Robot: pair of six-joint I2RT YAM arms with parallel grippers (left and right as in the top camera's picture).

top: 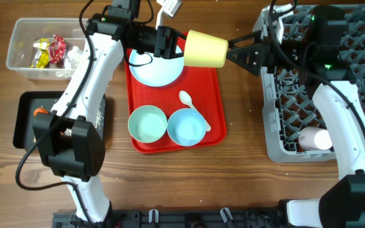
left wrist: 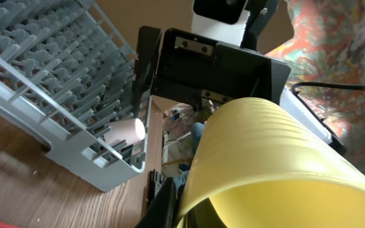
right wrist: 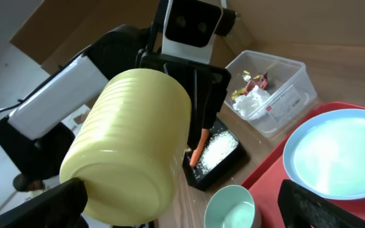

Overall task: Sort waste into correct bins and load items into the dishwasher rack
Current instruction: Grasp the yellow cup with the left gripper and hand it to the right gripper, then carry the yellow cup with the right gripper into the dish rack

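A yellow ribbed cup (top: 204, 49) is held on its side in the air above the red tray's (top: 132, 126) far right corner. My left gripper (top: 172, 43) is shut on its rim; in the left wrist view the cup (left wrist: 277, 164) fills the lower right, with the jaws (left wrist: 179, 212) pinching its edge. My right gripper (top: 230, 50) is open, its fingers spread at the cup's base. In the right wrist view the cup (right wrist: 132, 145) lies between the wide-open fingers (right wrist: 189, 212), close to the left one. The grey dishwasher rack (top: 284, 126) stands at the right.
The red tray holds a pale blue plate (top: 157, 69), a green bowl (top: 147, 123), a blue bowl (top: 187, 126) and a white spoon (top: 194, 111). A white cup (top: 314, 139) lies in the rack. A clear bin (top: 24, 38) with wrappers and a black tray (top: 27, 126) with rice sit at the left.
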